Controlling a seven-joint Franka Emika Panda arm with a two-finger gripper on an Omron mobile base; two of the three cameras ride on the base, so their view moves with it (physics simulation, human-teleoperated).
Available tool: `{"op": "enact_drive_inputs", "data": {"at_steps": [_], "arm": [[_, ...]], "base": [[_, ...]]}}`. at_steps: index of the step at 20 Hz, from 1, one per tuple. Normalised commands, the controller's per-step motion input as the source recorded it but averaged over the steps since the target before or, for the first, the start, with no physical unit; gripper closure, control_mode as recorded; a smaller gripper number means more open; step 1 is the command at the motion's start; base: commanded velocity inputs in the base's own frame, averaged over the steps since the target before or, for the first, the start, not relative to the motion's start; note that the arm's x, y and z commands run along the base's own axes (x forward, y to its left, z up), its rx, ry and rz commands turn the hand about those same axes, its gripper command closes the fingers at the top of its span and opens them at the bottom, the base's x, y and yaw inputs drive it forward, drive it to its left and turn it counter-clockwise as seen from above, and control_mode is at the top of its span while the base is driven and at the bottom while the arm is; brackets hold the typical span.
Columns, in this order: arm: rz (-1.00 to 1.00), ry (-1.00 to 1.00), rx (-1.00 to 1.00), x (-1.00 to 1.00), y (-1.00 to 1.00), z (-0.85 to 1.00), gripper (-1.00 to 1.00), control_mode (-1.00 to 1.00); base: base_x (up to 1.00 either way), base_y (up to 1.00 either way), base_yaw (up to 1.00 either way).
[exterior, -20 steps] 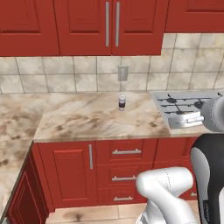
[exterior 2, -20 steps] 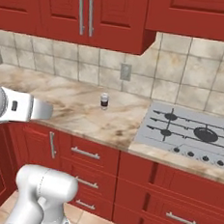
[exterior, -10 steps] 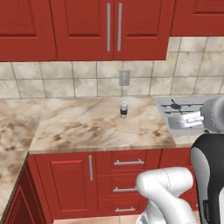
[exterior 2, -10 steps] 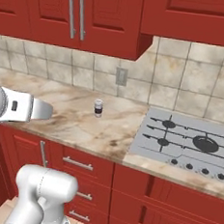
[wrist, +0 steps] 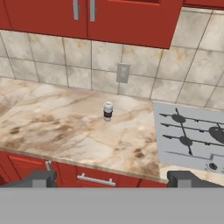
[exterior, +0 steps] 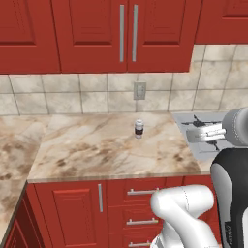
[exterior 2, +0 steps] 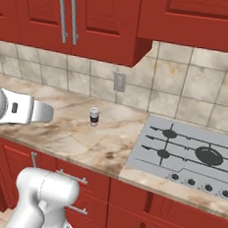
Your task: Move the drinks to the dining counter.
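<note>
Small white container [exterior: 139, 128] [exterior 2: 94, 116] [wrist: 108, 110] upright — long axis vertical, on marble worktop [exterior: 106, 150]

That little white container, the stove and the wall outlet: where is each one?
Container [wrist: 108, 111]: hand view, on its dark band.
Stove [exterior 2: 186, 152]: right base view, on the steel top between the burners.
Outlet [exterior: 139, 90]: left base view, on the plate's middle.

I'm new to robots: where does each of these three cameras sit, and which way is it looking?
Left base view: behind the arm's left, facing the beige marble worktop; white arm at lower right.
Right base view: behind its right, facing the steel cooktop; arm at lower left.
Hand view: on the hand, above the open gripper, looking along it.
All share the small white container with a dark band.
</note>
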Motion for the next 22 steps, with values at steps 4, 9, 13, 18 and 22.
{"op": "enact_drive_inputs", "data": {"at_steps": [4, 9, 13, 18, 22], "arm": [[0.0, 0.0, 0.0, 0.0, 0.0, 0.0, -1.0, 1.0], [0.0, 0.0, 0.0, 0.0, 0.0, 0.0, -1.0, 1.0], [0.0, 0.0, 0.0, 0.0, 0.0, 0.0, -1.0, 1.0], [0.0, 0.0, 0.0, 0.0, 0.0, 0.0, -1.0, 1.0], [0.0, 0.0, 0.0, 0.0, 0.0, 0.0, -1.0, 1.0]], "base": [[0.46, 0.0, 0.0], [0.43, 0.0, 0.0], [0.37, 0.0, 0.0], [0.35, 0.0, 0.0], [0.25, 0.0, 0.0]]}}
